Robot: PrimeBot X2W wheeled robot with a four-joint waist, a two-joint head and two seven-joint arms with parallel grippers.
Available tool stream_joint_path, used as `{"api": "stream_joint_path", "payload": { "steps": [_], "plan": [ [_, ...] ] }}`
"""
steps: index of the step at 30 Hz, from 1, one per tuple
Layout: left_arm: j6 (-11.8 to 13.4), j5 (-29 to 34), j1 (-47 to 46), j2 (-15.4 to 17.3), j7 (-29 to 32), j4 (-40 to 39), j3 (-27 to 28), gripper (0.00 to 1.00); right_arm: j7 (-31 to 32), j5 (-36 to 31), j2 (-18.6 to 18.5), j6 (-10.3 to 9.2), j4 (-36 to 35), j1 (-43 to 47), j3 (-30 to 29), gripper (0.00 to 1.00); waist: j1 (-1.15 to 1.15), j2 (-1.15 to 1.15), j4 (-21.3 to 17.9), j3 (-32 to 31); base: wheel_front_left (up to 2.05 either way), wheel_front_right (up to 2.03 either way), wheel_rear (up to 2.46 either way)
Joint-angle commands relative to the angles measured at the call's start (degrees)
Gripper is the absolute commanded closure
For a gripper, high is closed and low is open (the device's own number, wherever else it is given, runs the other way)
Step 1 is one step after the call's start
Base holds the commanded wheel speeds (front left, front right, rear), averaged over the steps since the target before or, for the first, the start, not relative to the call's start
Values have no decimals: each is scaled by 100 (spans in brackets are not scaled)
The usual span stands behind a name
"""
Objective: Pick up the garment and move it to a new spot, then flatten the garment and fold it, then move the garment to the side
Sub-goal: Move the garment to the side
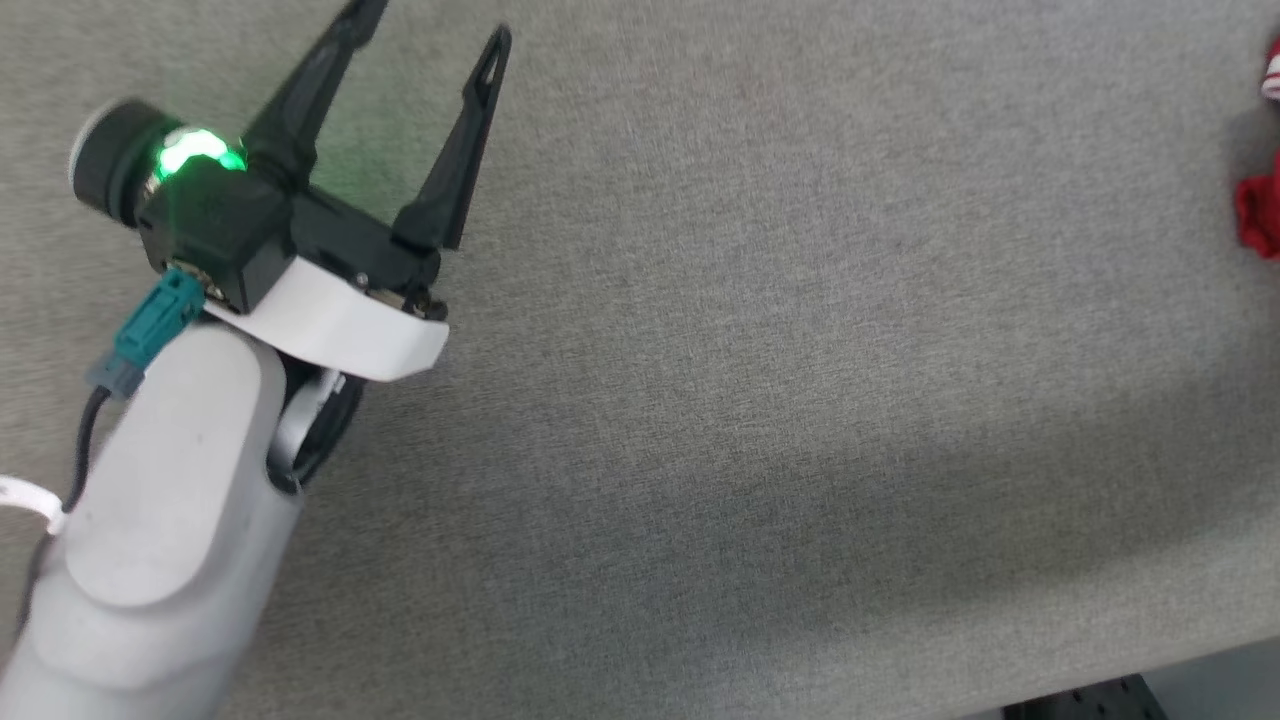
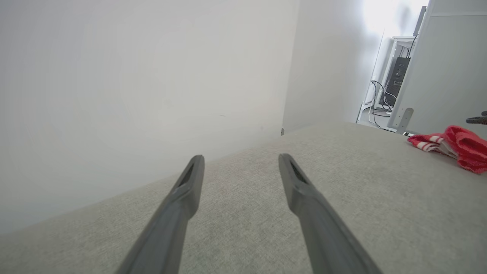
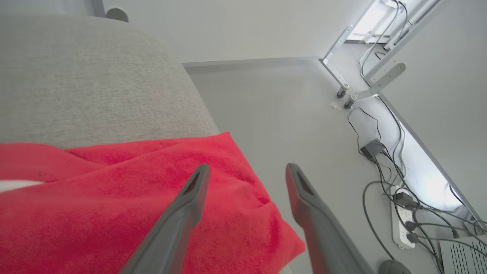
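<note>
The garment (image 1: 1260,215) is a red shirt with white striped trim, lying bunched at the far right edge of the grey fabric table (image 1: 760,380). In the left wrist view the garment (image 2: 460,146) sits far off to the right. My left gripper (image 1: 430,30) hovers over the table's left part, open, with nothing between its fingers; its gap (image 2: 240,161) shows only bare fabric. My right gripper (image 3: 245,171) stands open just above the garment (image 3: 114,198), at the table's end where the cloth hangs past the edge. Nothing sits between its fingers.
A white wall (image 2: 133,83) rises behind the table. Beyond the table's end lies grey floor (image 3: 289,114) with cables, a power strip (image 3: 403,217) and a metal frame on castors (image 3: 346,95). The table's near edge (image 1: 1080,680) shows at the bottom right.
</note>
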Motion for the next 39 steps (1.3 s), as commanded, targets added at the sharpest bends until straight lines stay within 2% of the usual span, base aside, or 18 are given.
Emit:
{"api": "stream_joint_path", "payload": {
  "steps": [1, 8, 19, 29, 39],
  "plan": [
    [4, -87, 93, -44, -11, 14, 28, 0, -40, -8, 14, -29, -22, 85, 53, 0, 0, 0, 100, -207, 0, 0, 0],
    [4, -290, 969, -434, -10, 312, 570, 0, -220, 59, 156, -30, -489, 522, 1187, 0, 0, 0, 451, -1070, 0, 0, 0],
    [4, -421, 2406, -869, -11, 823, 1129, 0, -713, 744, 676, -30, -1133, 1527, 2210, 0, 0, 0, 1042, -2488, 0, 0, 0],
    [4, -511, 3297, -1055, -11, 1140, 1325, 0, -1129, 1103, 1323, -30, -1708, 2850, 2261, 0, 0, 0, 1621, -3403, 0, 0, 0],
    [4, -657, 3796, -1128, -11, 1125, 1587, 0, -1155, 742, 1745, -30, -2606, 3652, 1871, 0, 0, 0, 1693, -3723, 0, 0, 0]
  ]
}}
